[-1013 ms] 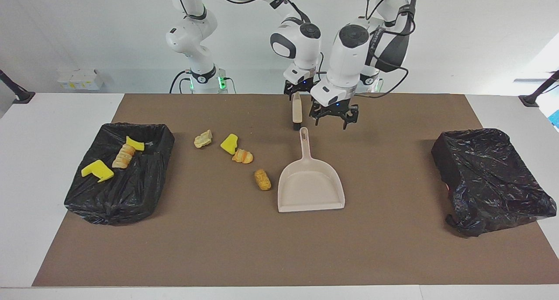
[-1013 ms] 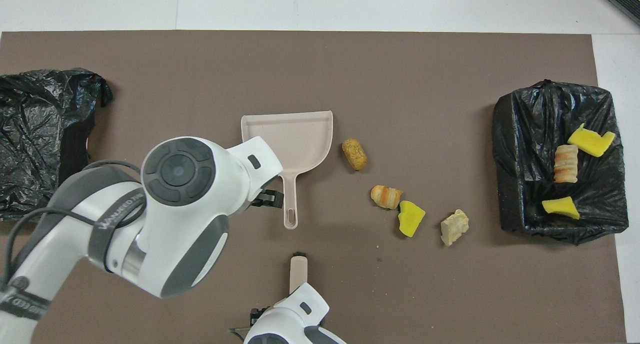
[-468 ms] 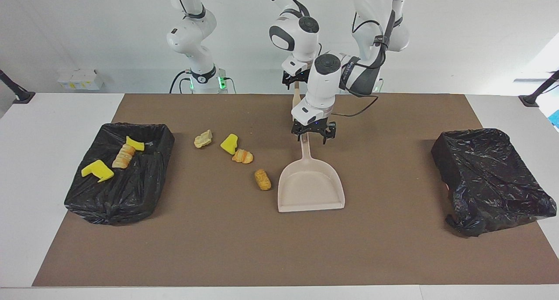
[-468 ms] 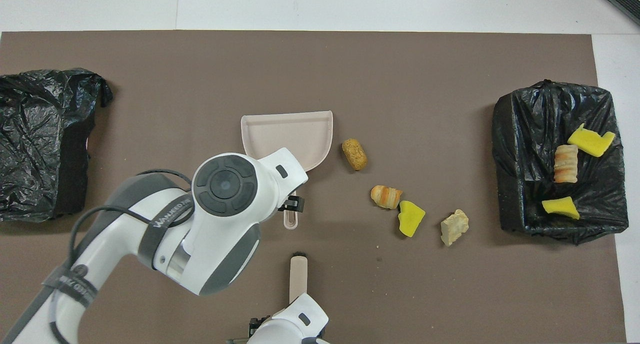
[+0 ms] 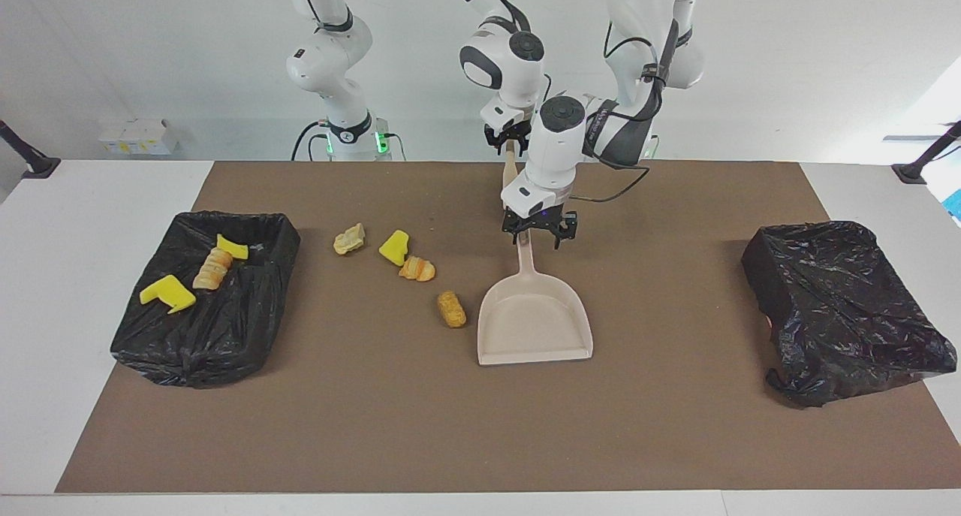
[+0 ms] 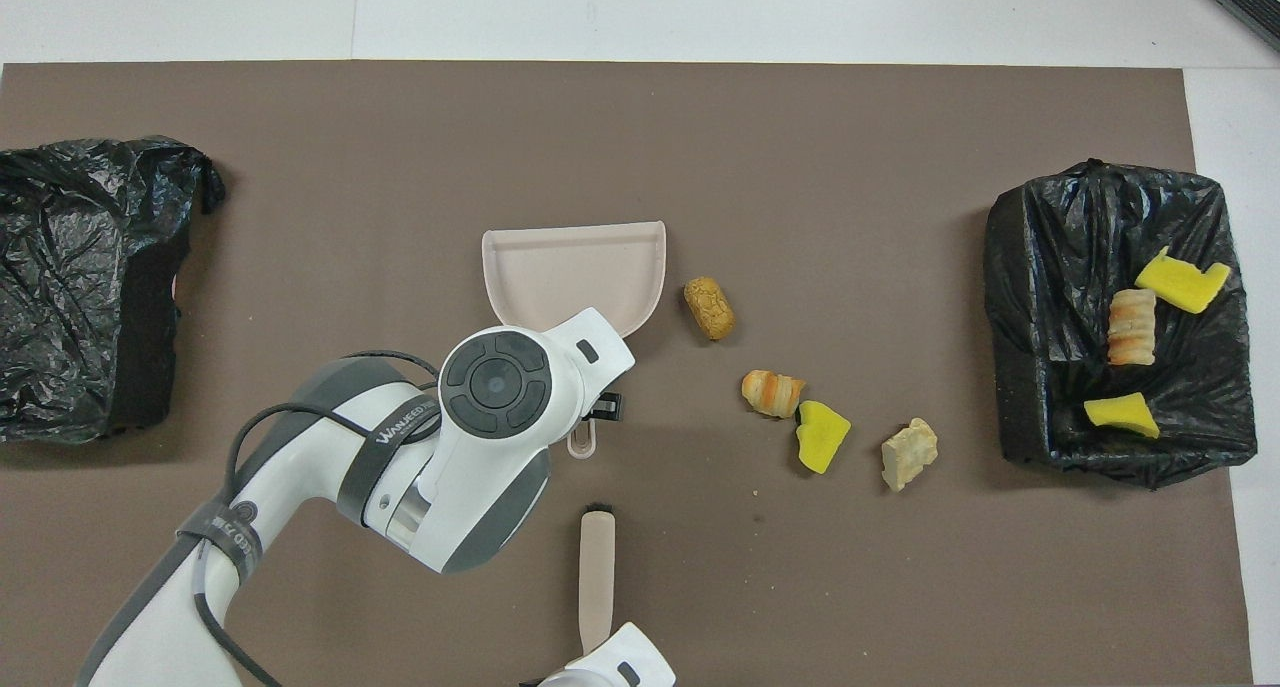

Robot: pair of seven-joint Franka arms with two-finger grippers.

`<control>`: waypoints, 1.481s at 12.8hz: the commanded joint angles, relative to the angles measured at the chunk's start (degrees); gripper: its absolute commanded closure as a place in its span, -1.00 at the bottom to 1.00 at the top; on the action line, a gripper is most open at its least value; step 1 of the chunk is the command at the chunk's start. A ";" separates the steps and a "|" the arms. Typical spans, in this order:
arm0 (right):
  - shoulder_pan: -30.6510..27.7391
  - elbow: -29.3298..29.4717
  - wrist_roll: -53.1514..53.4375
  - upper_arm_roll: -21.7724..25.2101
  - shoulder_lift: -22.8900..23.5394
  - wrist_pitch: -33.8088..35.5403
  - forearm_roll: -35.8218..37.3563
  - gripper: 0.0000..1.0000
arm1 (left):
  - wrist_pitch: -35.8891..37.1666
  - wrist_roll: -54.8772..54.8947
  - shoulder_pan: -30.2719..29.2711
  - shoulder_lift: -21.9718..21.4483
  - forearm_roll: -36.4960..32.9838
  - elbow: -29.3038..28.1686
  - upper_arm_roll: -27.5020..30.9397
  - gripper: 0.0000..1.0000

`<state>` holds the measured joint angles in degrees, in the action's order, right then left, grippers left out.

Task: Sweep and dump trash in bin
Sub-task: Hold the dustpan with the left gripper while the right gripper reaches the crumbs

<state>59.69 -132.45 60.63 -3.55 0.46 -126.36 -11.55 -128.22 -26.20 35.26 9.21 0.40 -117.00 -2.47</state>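
Several scraps of trash lie on the brown mat: a tan lump (image 5: 451, 309), an orange roll (image 5: 417, 269), a yellow chunk (image 5: 395, 246) and a pale lump (image 5: 350, 239). Three more pieces (image 5: 213, 267) lie in the black-lined bin (image 5: 203, 351) at the right arm's end. The beige dustpan (image 5: 533, 321) rests flat beside the tan lump (image 6: 709, 308). My left gripper (image 5: 537, 236) stands open, low astride the dustpan's handle. My right gripper (image 5: 509, 144) has closed in on the robot-side end of the brush (image 5: 510, 174), which lies on the mat (image 6: 597, 577).
A second black bag-covered box (image 5: 841, 306) sits at the left arm's end of the mat. The white table (image 5: 90, 200) borders the mat on three sides. Small crumbs (image 6: 757, 517) dot the mat near the brush.
My left gripper swung over from beside the dustpan's handle and came down astride it. My right gripper drew back along the brush to its end and narrowed. The trash has not moved.
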 commanded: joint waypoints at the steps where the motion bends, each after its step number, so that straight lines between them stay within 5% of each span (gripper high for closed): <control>1: -0.18 -1.32 0.28 -0.14 -1.69 0.50 -2.07 0.97 | -2.30 -0.96 0.60 0.19 1.70 -0.95 0.54 -0.87; 5: -0.36 2.54 0.28 0.03 -0.99 7.94 -1.64 1.00 | -3.18 -0.79 0.51 0.28 3.12 -1.21 0.45 -0.81; 12: -10.45 4.04 -3.75 0.65 -12.31 25.25 0.12 1.00 | -2.83 -0.52 0.51 0.19 3.73 -1.30 0.36 -0.66; 15: -15.64 5.62 -7.27 0.56 -13.03 33.17 5.02 1.00 | -2.74 -0.52 0.51 0.19 4.96 -1.30 0.36 -0.66; 19: -22.76 4.66 -11.66 0.30 -12.15 32.84 10.12 1.00 | -2.65 -0.43 0.51 0.19 6.63 -1.30 0.36 -0.56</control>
<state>39.69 -127.63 51.35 -2.51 -12.15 -93.68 -4.22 -130.04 -26.59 35.26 9.86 6.06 -117.25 -2.51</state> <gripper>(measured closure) 0.744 0.176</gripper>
